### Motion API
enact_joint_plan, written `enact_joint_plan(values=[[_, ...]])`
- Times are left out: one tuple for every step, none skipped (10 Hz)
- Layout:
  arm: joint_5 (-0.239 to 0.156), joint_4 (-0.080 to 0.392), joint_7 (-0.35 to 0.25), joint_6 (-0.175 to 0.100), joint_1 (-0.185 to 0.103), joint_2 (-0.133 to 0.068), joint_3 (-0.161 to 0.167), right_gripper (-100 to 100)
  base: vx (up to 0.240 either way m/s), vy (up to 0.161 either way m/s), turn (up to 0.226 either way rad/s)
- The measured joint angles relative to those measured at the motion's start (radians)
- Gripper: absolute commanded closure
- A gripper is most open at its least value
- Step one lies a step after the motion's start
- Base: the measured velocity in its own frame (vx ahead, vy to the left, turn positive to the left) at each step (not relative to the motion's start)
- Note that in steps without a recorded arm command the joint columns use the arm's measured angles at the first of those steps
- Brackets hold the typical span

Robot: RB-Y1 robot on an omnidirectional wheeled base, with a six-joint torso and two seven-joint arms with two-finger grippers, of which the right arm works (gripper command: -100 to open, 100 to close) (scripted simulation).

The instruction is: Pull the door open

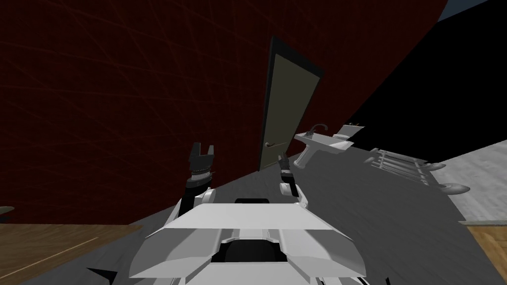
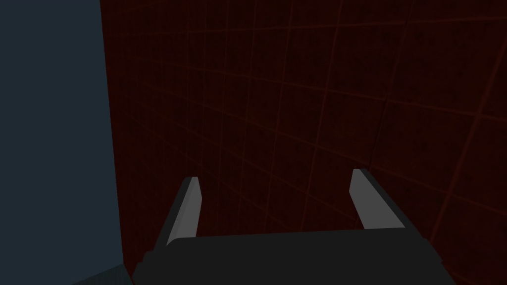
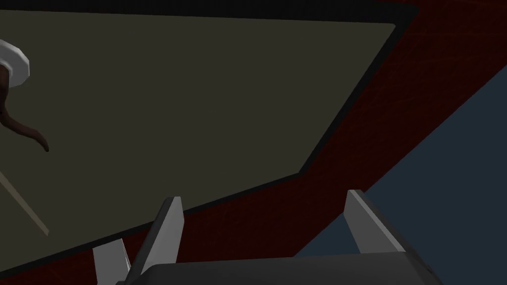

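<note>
The left gripper [image 1: 201, 157] hangs spread and empty before the dark red wall [image 1: 124, 99]. The flat olive-grey door [image 1: 287, 109] sits in its black frame, near the right gripper [image 1: 283, 161], which is also spread and empty. The door's curved brown lever handle [image 3: 27, 131] lies off beside the fingers, untouched. A white sink [image 1: 324, 142] stands just right of the door.

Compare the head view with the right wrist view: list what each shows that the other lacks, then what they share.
Head view alone: the left tool, a white sink beside the door, a rack of bars, grey and wood flooring. Right wrist view alone: the white round plate at the base of the handle, and a clear look at the right tool, open and apart from the handle. Both: the olive door in its black frame, its brown curved handle, the dark red wall, the right tool.
</note>
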Motion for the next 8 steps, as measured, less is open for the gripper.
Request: enact_joint_plan(values=[[-0.002,0.032,-0.001,-0.003,-0.017,-0.006,0.001,-100,0.035,-0.098,0.064],[-0.004,0.056,-0.004,-0.003,-0.026,-0.012,0.0,-100,0.032,-0.08,0.104],[-0.005,0.095,-0.005,-0.008,-0.041,-0.017,-0.001,-100,0.049,-0.096,0.203],[-0.007,0.121,-0.006,-0.007,-0.051,-0.023,0.001,-100,0.048,-0.116,0.186],[-0.008,0.15,-0.005,-0.004,-0.072,-0.025,0.003,-100,0.031,-0.085,0.057],[-0.008,0.169,-0.004,-0.002,-0.08,-0.027,0.003,-100,0.026,-0.074,0.097],[-0.009,0.196,-0.003,-0.001,-0.095,-0.03,0.004,-100,0.027,-0.057,0.068],[-0.01,0.211,-0.004,-0.002,-0.098,-0.032,0.004,-100,0.027,-0.072,0.145]])
